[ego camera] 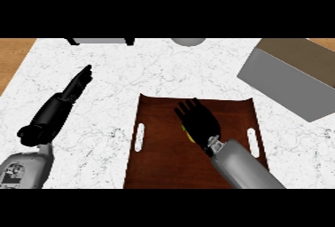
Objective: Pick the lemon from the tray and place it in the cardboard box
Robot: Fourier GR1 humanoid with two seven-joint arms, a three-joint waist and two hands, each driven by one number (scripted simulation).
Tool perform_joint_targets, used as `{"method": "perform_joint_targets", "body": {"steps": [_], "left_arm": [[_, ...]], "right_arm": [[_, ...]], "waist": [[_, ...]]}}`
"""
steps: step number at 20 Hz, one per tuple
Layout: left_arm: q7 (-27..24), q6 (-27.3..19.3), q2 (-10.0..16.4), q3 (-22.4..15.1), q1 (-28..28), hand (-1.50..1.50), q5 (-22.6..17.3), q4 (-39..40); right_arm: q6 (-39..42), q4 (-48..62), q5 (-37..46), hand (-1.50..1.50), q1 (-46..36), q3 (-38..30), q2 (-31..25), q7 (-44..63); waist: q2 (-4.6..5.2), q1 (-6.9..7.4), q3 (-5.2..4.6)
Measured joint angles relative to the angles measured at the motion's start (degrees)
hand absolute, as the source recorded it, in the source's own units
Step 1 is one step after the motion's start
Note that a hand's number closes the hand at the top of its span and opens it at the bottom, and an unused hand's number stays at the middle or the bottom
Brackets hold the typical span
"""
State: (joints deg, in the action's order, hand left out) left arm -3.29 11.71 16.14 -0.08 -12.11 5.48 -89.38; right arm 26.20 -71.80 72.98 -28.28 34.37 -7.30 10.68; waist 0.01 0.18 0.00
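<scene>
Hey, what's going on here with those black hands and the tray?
A robot is going after a lemon. Its right robot hand is over the tray, fingers spread, covering the lemon so that only a yellow sliver shows. Whether it touches the lemon, I can't tell. The box waits at the far right, the lemon not yet in it. The left robot hand lies open on the counter, left of the tray.

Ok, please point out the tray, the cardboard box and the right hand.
tray (163, 164): head view, bare wood at its lower left.
cardboard box (282, 82): head view, its grey face.
right hand (200, 122): head view, back of the hand.
</scene>
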Motion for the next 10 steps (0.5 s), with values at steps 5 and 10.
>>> {"method": "perform_joint_targets", "body": {"steps": [5, 10], "left_arm": [[-1.55, 0.19, -0.88, 0.34, -0.89, 0.00, 1.40, 2.29], [-1.36, 0.93, -1.12, 0.60, -0.28, 0.00, 1.45, 1.57]], "right_arm": [[-1.53, 2.04, 1.92, 1.50, -0.03, -0.04, 0.06, -4.94], [-7.68, 5.43, 3.76, 1.50, -2.00, -0.36, 0.66, -10.25]], "waist": [[-0.05, -0.07, -0.05], [-0.07, 0.11, -0.09]]}}
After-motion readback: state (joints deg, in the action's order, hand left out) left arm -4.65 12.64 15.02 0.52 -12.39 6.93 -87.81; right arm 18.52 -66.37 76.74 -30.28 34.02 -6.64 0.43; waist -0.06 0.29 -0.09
